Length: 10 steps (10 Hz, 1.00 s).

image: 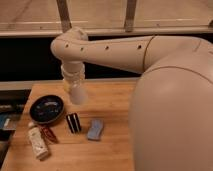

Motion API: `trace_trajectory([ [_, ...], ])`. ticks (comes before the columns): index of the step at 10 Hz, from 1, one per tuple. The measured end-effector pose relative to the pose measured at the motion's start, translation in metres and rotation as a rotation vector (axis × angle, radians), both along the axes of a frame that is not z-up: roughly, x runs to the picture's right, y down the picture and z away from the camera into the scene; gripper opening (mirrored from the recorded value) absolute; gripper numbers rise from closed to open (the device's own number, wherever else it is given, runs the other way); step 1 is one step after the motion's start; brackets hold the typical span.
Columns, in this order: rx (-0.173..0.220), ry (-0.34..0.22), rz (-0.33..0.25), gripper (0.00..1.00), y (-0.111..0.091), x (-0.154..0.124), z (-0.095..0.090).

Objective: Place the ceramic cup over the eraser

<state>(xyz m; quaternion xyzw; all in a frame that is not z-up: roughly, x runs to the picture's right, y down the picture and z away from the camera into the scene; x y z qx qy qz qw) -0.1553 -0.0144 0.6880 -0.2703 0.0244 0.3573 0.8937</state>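
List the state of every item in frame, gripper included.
gripper: shut on the ceramic cup, above the table, back left.
ceramic cup: held in the air, behind the eraser, not yet over it.
eraser: uncovered, lying on the table.
black dish: resting on the table, left of the eraser.
white bottle: lying on its side.
blue pad: lying flat, right of the eraser.
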Motion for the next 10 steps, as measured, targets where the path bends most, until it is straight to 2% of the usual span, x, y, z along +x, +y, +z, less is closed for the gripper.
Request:
trace_trajectory([
  [4,-0.007,-0.020,-0.007,0.00,0.016,-0.011,-0.028],
  [6,-0.002,-0.019,0.015,0.00,0.025,-0.008,-0.039],
  [7,-0.016,-0.034,0.032,0.00,0.036,-0.013,-0.045],
  [10,-0.044,-0.065,0.093,0.00,0.055,-0.011,-0.045],
])
